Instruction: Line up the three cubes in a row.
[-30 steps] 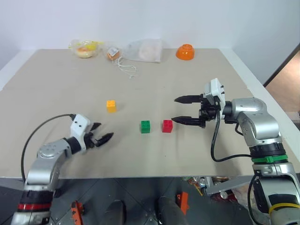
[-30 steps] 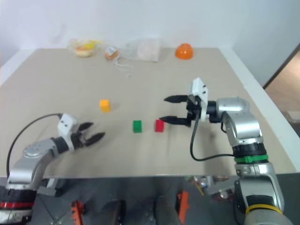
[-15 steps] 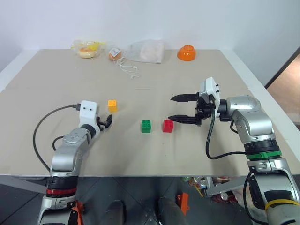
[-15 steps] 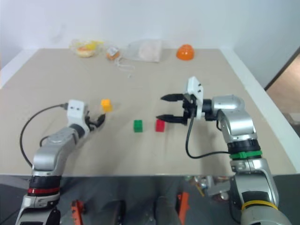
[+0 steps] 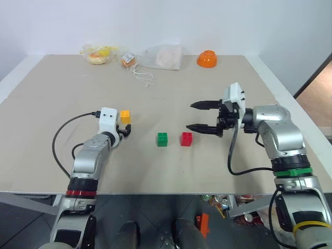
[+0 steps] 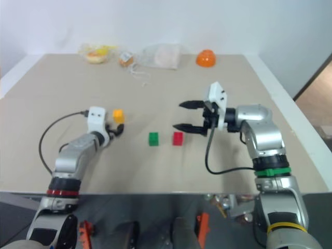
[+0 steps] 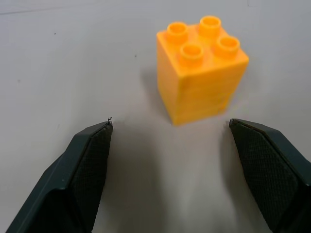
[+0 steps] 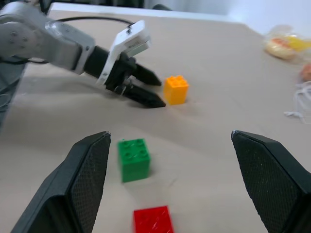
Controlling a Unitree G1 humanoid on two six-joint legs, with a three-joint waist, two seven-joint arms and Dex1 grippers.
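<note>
**Left gripper at the yellow-orange cube**

The left gripper (image 7: 167,145) stands wide open and empty, the yellow-orange cube (image 7: 201,68) just ahead of its fingertips. The right gripper (image 5: 203,115), also open and empty, hovers just beside the red cube (image 5: 186,138); the green cube (image 5: 162,139) sits just beyond on the worktop (image 5: 67,93).

Red cube (image 8: 153,219) cut by frame edge in R wrist view; bag (image 5: 163,56) contents unclear.
</note>
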